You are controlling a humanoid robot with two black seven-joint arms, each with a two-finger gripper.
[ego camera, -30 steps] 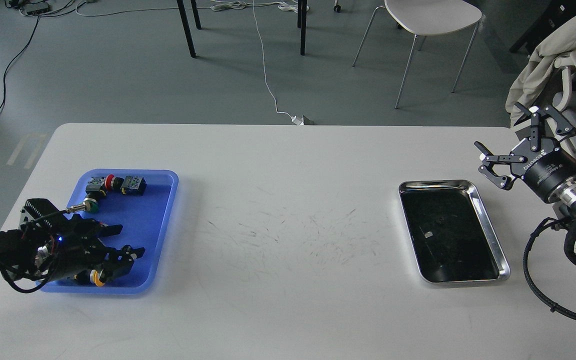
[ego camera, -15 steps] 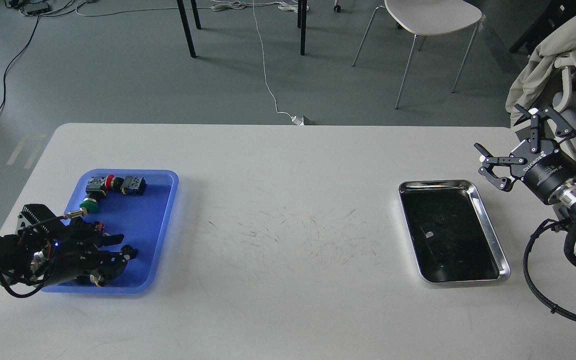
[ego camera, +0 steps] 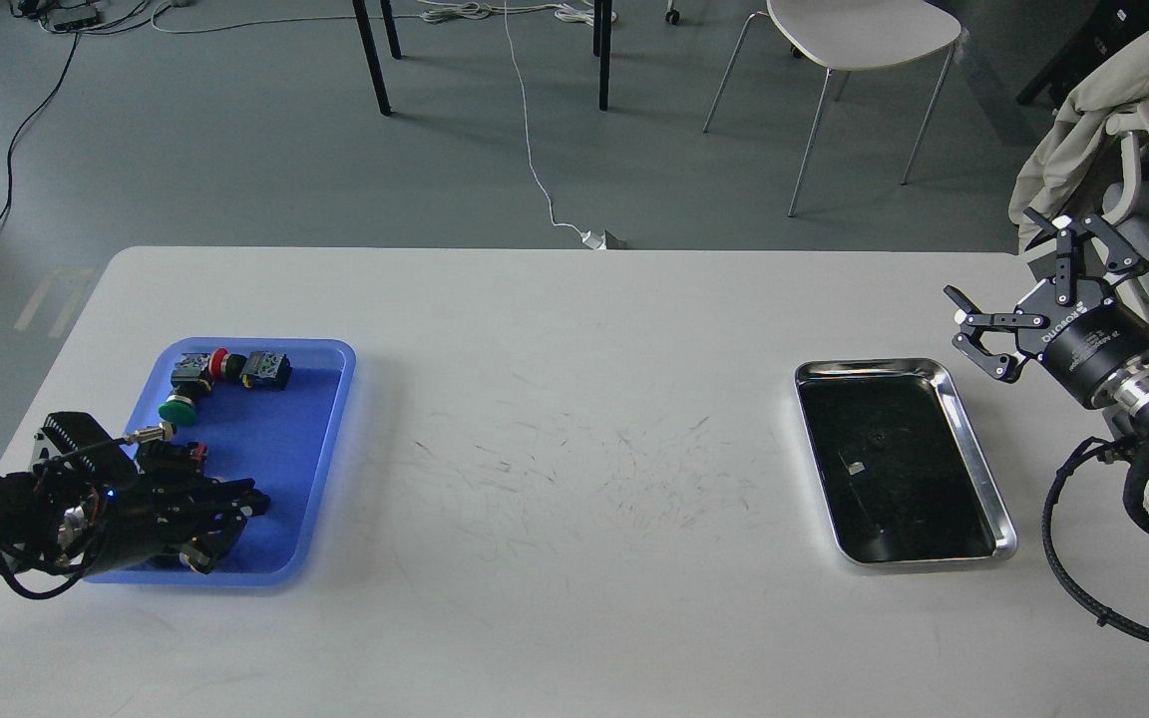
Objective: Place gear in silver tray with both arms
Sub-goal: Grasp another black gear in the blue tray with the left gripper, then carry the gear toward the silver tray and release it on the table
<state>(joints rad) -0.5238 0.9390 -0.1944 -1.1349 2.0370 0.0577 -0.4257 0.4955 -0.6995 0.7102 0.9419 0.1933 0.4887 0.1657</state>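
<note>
Showing one moment from the head view, listed by item:

Trays: two. Blue tray (ego camera: 320, 439), plastic, rounded corners, at table left; silver tray (ego camera: 973, 449), shiny metal, raised rim, dark mirror-like bottom, at table right.

Table: one, white table (ego camera: 574, 339), matte, scuffed with fine dark marks at centre.

Parts in blue tray: several small pieces. Red-capped part (ego camera: 220, 363) and grey-black block (ego camera: 266, 369) along the far edge; green round cap (ego camera: 177, 409) just below them; a small yellowish piece under the left fingers, too hidden to identify.

Grippers: two, black, claw-like, two fingers each.

Left gripper (ego camera: 225, 514): low over the near end of the blue tray, fingers drawn close together; actual grip cannot be told.

Right gripper (ego camera: 1008, 289): raised above the table's right edge, fingers spread wide, holding nothing.

Silver tray relative to fingers: just below and left of the right gripper, apart from it; well apart from the left gripper, with the table's centre between.

Silver tray contents: only a small pale fleck on the dark bottom.

Background: grey floor, white chair (ego camera: 859, 35), loose cables.
</note>
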